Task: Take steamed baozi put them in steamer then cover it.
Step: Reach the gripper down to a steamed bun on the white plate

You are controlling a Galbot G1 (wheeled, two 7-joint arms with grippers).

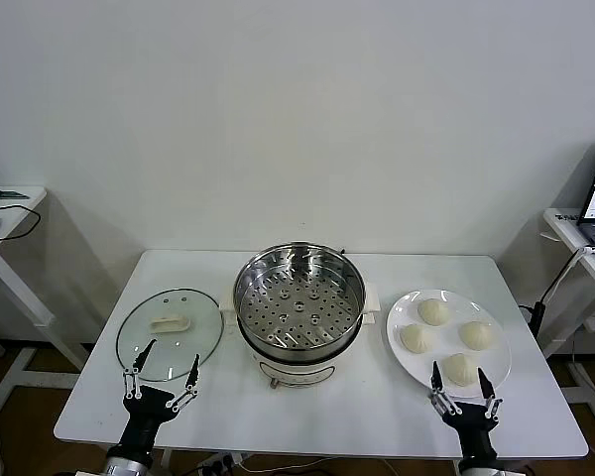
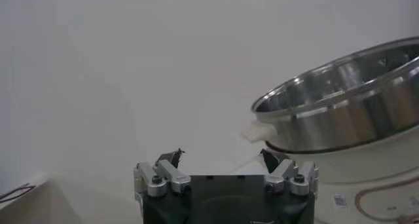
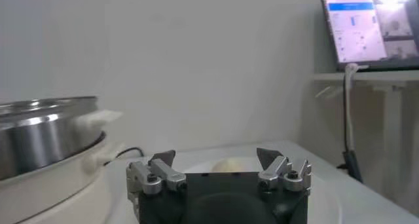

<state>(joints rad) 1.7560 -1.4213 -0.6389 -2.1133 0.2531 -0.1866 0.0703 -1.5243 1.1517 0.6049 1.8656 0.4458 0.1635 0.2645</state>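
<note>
Nothing is done yet: the steamer [image 1: 299,302] stands empty mid-table, the cover [image 1: 170,333] lies on its left, and four baozi [image 1: 446,338] sit on the plate [image 1: 405,353] on its right. Both the left gripper [image 1: 162,379] and right gripper [image 1: 460,388] hang empty near the front edge, jaws wide apart.

Head camera looks down at the whole table [image 1: 347,416]; both low wrist cameras face the far wall, sharing the steamer [image 1: 299,297].
</note>
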